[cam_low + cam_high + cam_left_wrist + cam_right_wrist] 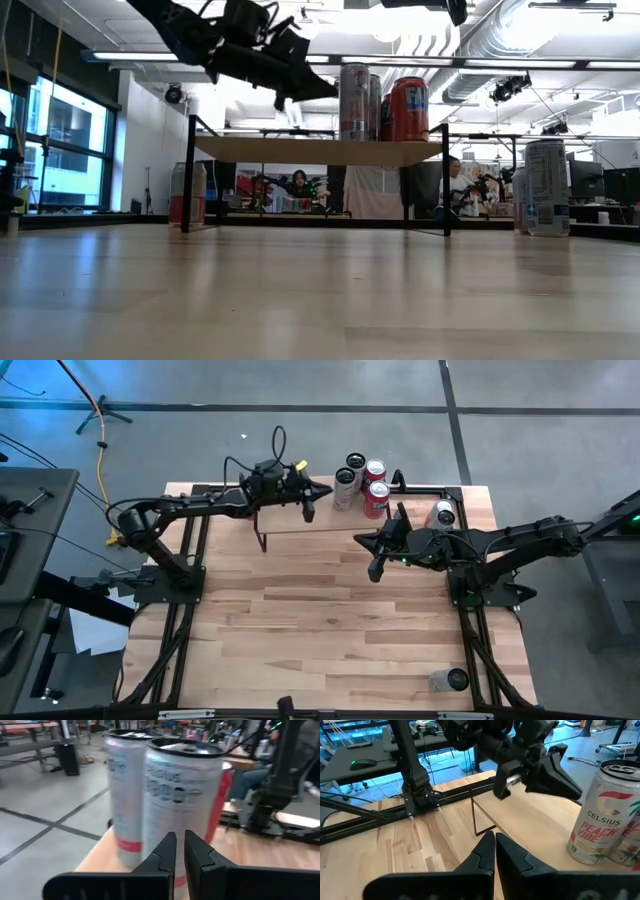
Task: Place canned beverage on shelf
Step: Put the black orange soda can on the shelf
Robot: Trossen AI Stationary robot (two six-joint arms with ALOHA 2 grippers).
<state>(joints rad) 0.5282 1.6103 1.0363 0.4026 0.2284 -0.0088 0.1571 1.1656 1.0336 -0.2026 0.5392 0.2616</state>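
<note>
From where I stand, the job looks partly done. The shelf (300, 520) sits at the far edge of the worktop (330, 630), and 4 cans are bunched at its right end: 2 silver cans (346, 482) and 2 red cans (376, 494), all upright and pressed close together. In the low view they stand on the plank top, well above the worktop.

The left gripper (312, 491) hangs over the shelf just beside the silver cans, its fingers (167, 851) closed on nothing; the left wrist view shows the cans right in front of the tips but not between them. My guess is it has nothing more to do with those cans and only needs to draw clear without knocking the cluster.

The right gripper (364, 541) hovers over the worktop just in front of the shelf's right end, fingers (487, 849) also pressed together and empty.

What is left, as I judge it: a silver can (442, 513) stands on the worktop at the far right, beside the shelf rather than on it, and another can (449, 680) stands upright near the front right corner. The low view also shows a can (187, 194) down at worktop level behind the shelf's left leg. So at least 2, possibly 3, cans are not yet shelved, and there is bare plank to the left of the cluster to take them.
</note>
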